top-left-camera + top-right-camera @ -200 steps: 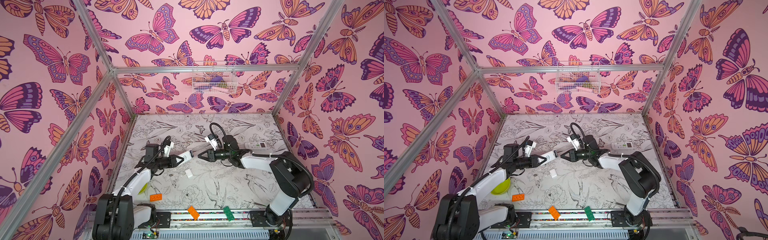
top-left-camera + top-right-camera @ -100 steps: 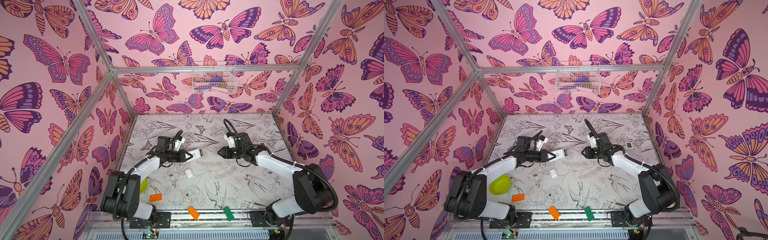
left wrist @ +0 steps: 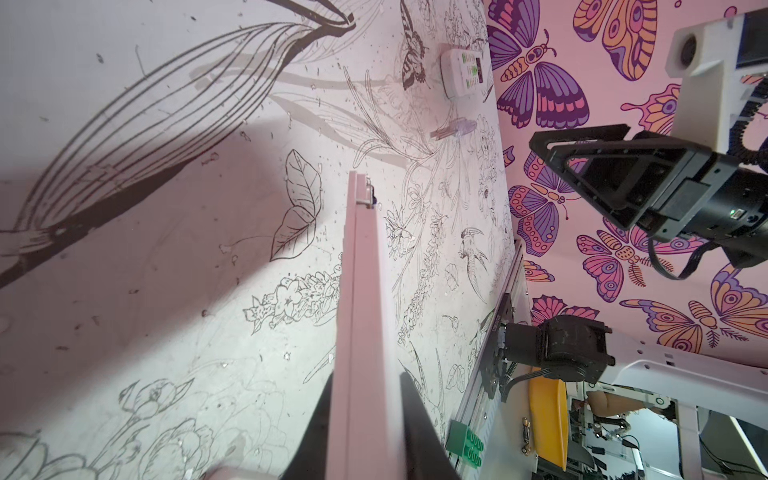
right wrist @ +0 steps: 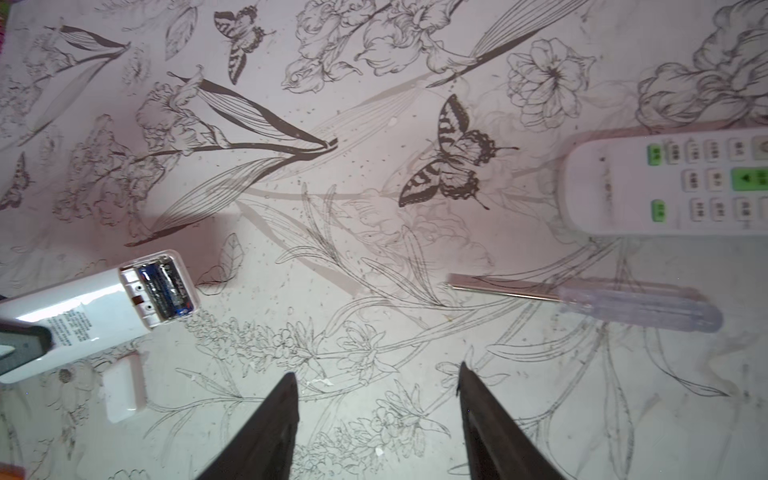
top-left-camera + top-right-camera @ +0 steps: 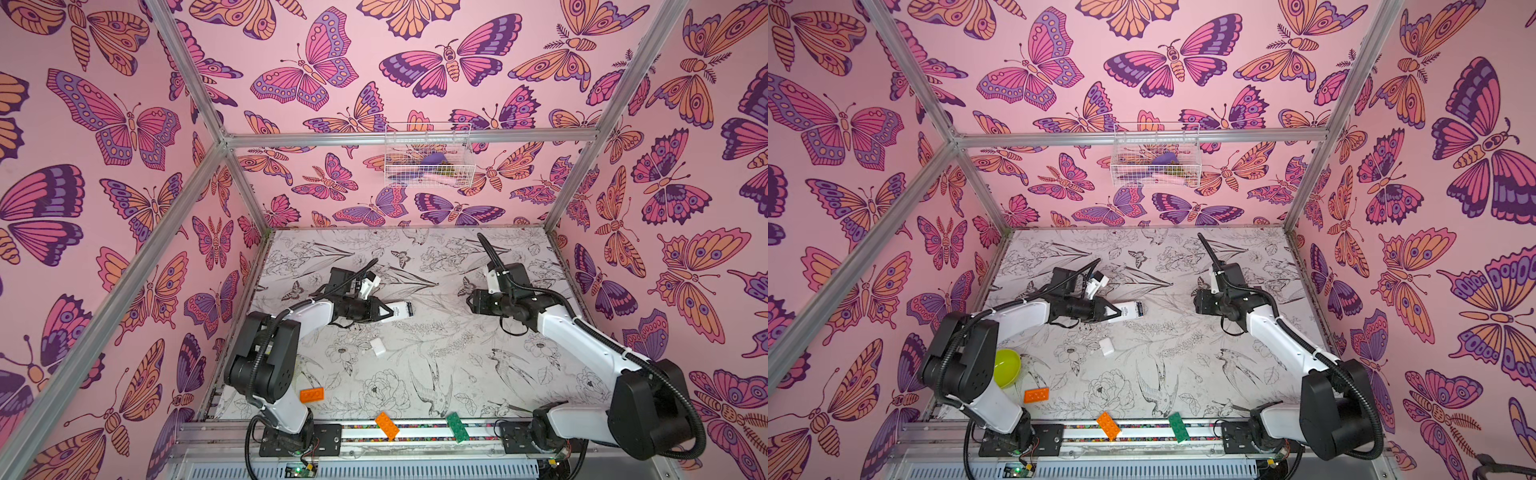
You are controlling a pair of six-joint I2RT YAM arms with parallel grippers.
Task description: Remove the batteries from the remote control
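The left gripper [image 5: 390,312] is clamping a white remote [image 5: 402,310] over the surface's [image 5: 415,374] middle; the right gripper [image 5: 473,300] is hovering nearer the right edge, jaws spread apart.

Floral tbl [image 4: 374,232], cover [image 4: 122,386], screwdriver [image 4: 582,301], 2nd remote [image 4: 665,183]

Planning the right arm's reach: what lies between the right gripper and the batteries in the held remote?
Nothing but bare table: the right wrist view shows a clear stretch from the right gripper to the batteries in the remote.
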